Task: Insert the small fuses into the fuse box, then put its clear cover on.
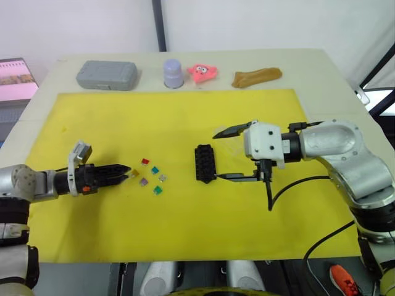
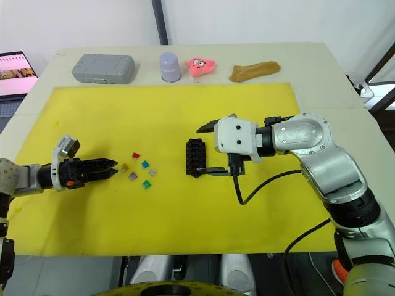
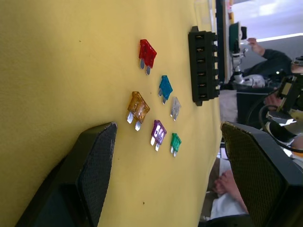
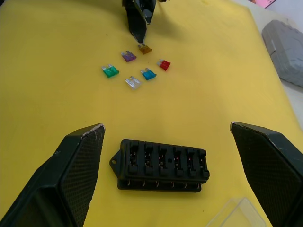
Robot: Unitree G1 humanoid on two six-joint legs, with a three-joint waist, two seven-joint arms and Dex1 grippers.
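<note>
Left wrist view has the left end effector spread wide just short of the tan fuse, so it should probably narrow up before pinching.

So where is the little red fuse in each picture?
Left eye view: the red fuse lies on the yellow mat, farthest back of the cluster.
Right eye view: the same, left of the black fuse box.
Left wrist view, nearest the box's end.
Right wrist view, beyond the box.
Shared landmark: the black fuse box.
</note>
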